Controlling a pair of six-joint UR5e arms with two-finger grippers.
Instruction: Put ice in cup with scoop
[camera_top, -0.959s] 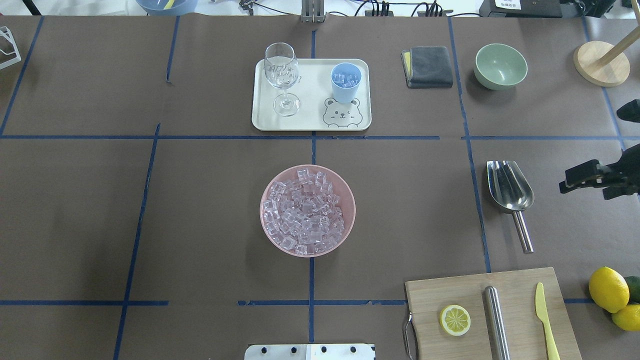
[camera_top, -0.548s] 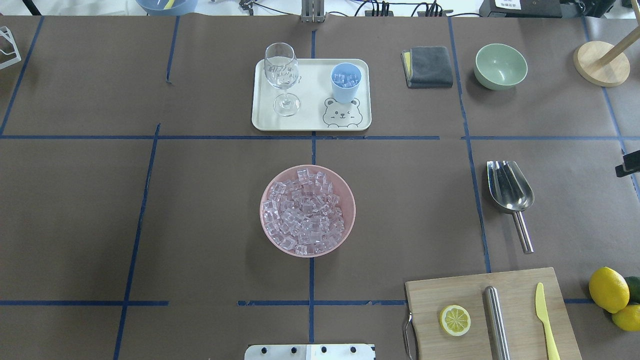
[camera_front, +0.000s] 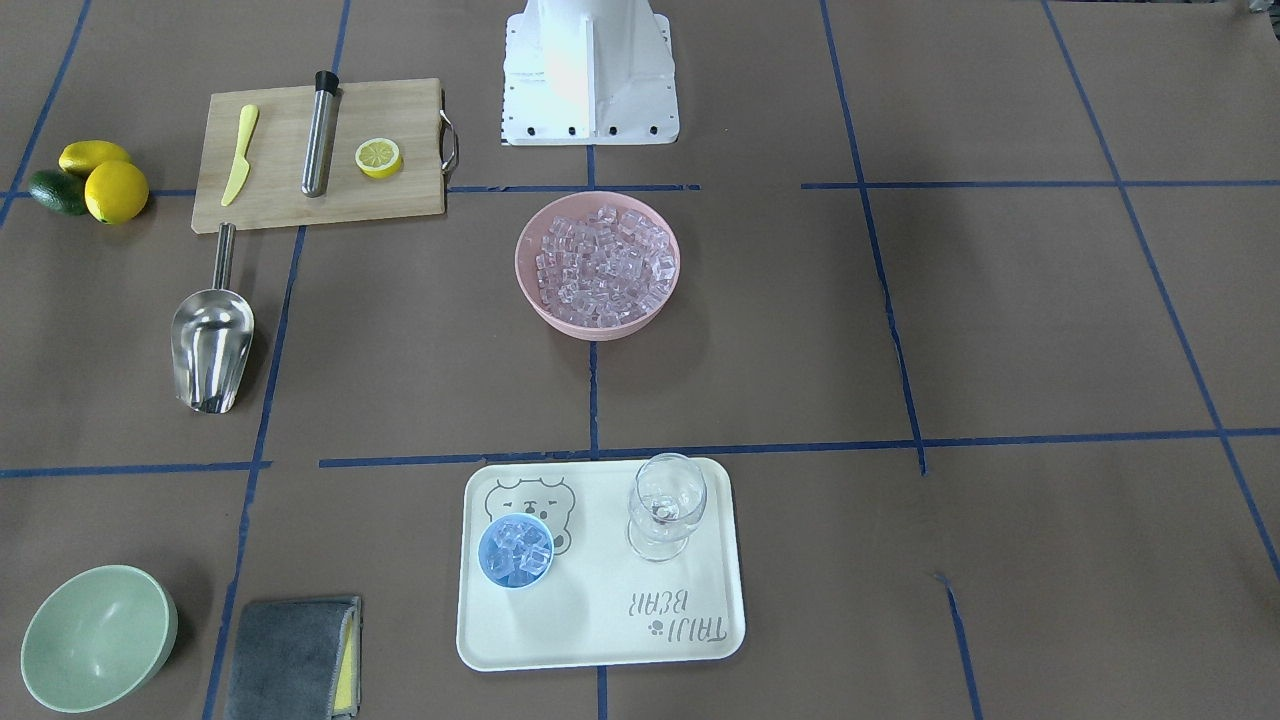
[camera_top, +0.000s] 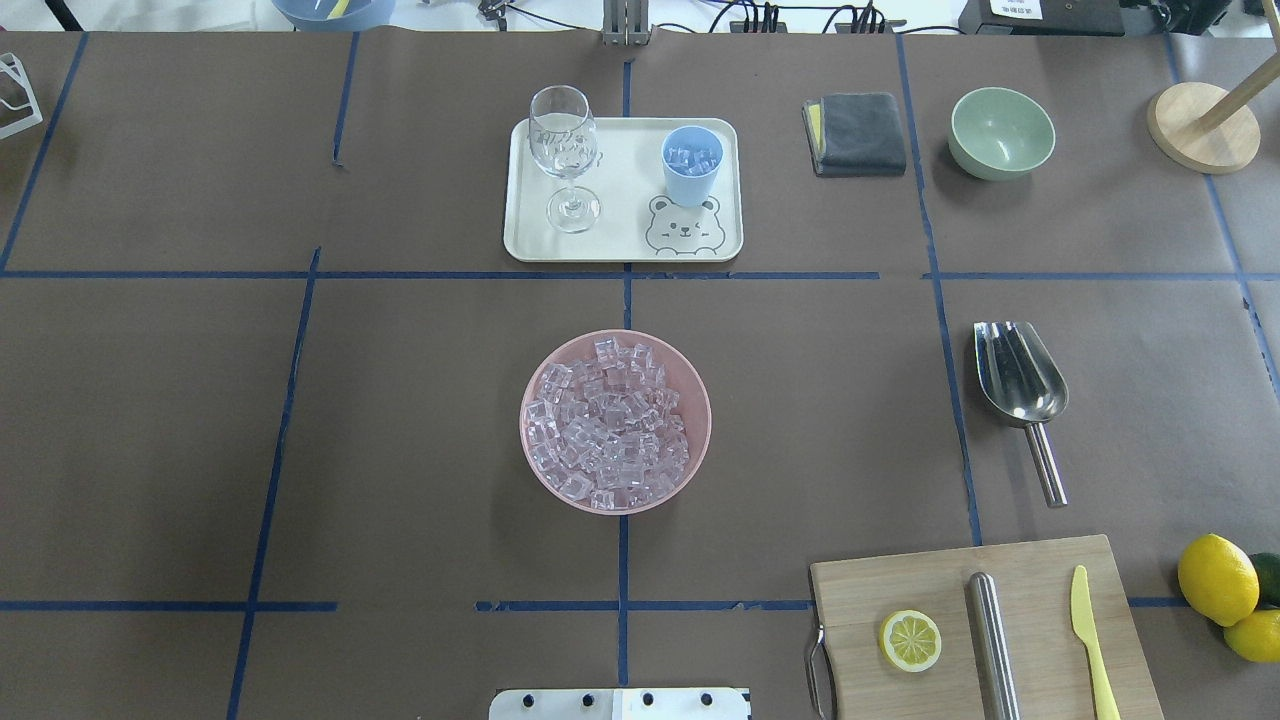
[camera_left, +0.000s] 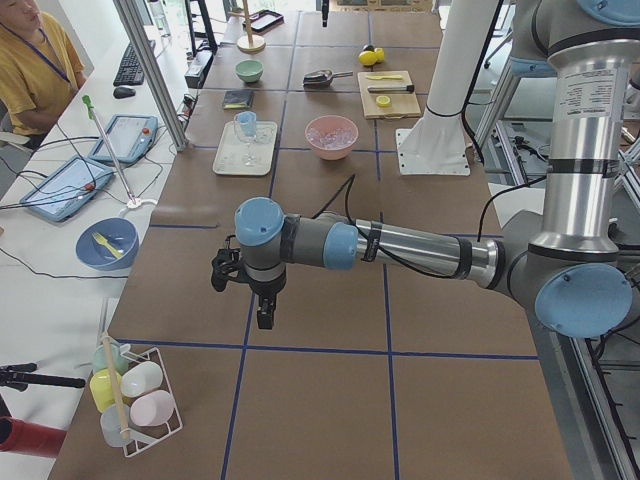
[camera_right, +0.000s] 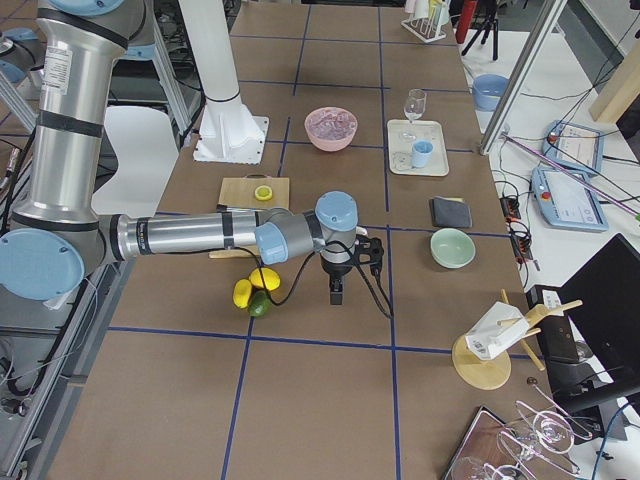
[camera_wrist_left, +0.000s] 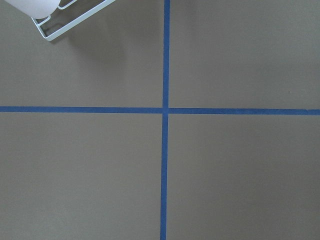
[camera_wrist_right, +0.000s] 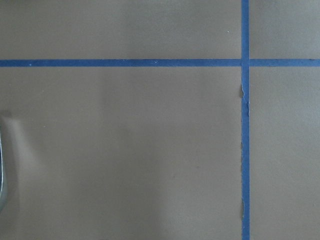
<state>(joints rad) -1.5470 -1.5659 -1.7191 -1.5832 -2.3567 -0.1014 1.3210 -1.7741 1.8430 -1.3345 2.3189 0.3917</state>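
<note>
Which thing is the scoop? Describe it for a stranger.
Find the wooden cutting board on the robot's right. Just past its far edge lies the scoop. Unlike the straight steel rod on the board, it has a wide shiny trough.

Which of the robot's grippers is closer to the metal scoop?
Right. The right gripper hangs over the end of the table where the scoop lies; the left gripper hangs far off at the opposite end.

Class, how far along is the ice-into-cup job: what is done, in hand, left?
Done: the small light-blue plastic cup holds several clear ice cubes. In hand: nothing; the shiny steel scoop lies on the table, away from left gripper and right gripper. Left: possibly more scoops from the pink bowl.
</note>
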